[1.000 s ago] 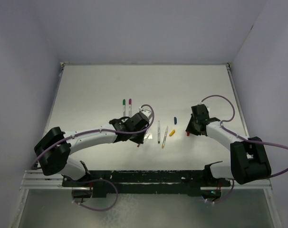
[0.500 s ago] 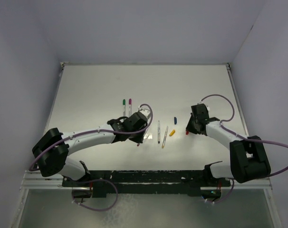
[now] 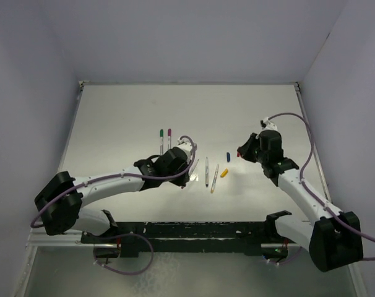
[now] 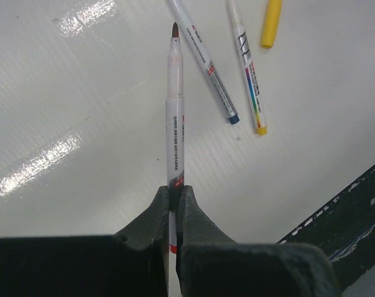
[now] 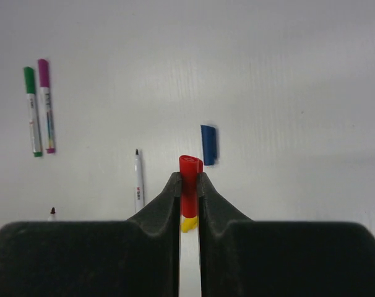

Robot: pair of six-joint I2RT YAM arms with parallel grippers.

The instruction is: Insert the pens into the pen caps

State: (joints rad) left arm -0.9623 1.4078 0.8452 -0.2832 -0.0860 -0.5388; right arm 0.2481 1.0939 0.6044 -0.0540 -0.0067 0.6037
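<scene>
Mating looks risky: the left gripper (image 4: 173,197) clamps the pen (image 4: 175,111) near its tail, so the long tip may wobble past the red cap (image 5: 189,166) pinched in the right gripper (image 5: 188,185), toward 3 o'clock.

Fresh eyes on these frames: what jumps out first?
The left gripper pinches an uncapped pen at mid-table, and the right gripper pinches a red cap near the blue cap. A green-capped pen and a magenta-capped pen lie side by side beyond the left gripper.
</scene>
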